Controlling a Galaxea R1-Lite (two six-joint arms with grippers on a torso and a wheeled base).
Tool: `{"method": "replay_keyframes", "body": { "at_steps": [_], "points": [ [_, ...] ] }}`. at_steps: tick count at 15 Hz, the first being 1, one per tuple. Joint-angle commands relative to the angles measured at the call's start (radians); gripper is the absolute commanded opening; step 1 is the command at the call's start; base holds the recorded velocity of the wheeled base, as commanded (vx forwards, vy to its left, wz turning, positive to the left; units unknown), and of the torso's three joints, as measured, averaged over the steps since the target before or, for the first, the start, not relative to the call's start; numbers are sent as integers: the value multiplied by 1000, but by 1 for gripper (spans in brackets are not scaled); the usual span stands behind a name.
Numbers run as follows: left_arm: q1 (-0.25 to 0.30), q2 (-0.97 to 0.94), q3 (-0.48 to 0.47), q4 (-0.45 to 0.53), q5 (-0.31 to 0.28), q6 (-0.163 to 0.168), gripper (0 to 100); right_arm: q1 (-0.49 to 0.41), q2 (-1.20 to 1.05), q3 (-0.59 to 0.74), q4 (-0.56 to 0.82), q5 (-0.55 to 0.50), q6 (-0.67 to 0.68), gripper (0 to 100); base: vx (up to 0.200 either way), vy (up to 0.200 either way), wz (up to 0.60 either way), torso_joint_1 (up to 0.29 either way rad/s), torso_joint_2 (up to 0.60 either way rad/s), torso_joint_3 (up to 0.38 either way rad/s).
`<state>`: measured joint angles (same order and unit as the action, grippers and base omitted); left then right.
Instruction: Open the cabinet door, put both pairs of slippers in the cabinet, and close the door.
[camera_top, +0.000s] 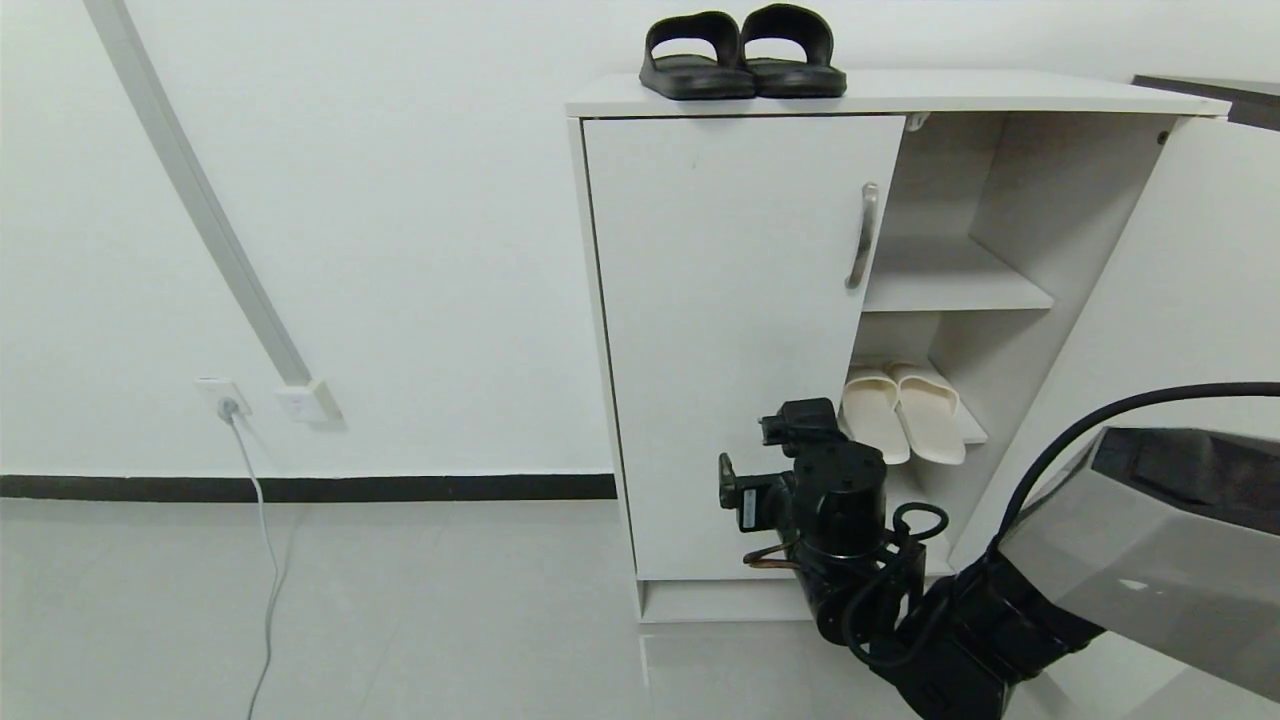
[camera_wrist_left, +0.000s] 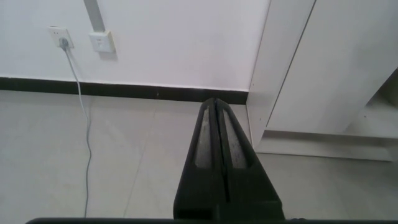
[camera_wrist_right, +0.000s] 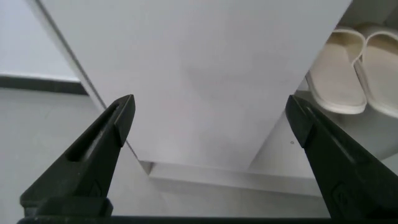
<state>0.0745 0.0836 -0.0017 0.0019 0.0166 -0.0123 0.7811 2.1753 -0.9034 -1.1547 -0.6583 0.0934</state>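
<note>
1. Grey floor (camera_top: 400, 600) and white wall (camera_top: 400, 200) are surrounding the cabinet (camera_top: 740, 350).
2. Black slippers (camera_top: 743, 55) are sitting on top of it; cream slippers (camera_top: 900, 412) are lying on an inner shelf.
3. The open door (camera_top: 1150, 300) is running off-frame.
4. The left claw (camera_wrist_left: 215, 104) is clenching on nothing; the right claw (camera_wrist_right: 211, 109) is gaping, released.

Cabinet door (camera_top: 740, 340), directly ahead of the right gripper (camera_wrist_right: 210, 109) jaws: a smooth, matt white board, laminate-like, is recorded. Door handle (camera_top: 862, 237), well above the jaws: satin metal is noted. Cream slippers (camera_top: 902, 412), just beyond the jaws: smooth, matt, foam-like. Black slippers (camera_top: 742, 55), far above: matt, rubbery. Gripper fingers (camera_wrist_right: 93, 149): matt black plastic. Floor (camera_top: 400, 610), below the jaws: grey tile, a faint sheen is observed.
</note>
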Motion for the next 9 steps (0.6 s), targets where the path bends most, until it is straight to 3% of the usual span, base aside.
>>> {"method": "replay_keyframes", "body": {
  "at_steps": [1,9],
  "points": [
    [1,1,0,0,0,0,0,-16,3,34,-17,3,-14,100,0,0,0,0,0,0],
    [1,1,0,1,0,0,0,-17,9,35,-30,6,-15,100,0,0,0,0,0,0]
  ]
}}
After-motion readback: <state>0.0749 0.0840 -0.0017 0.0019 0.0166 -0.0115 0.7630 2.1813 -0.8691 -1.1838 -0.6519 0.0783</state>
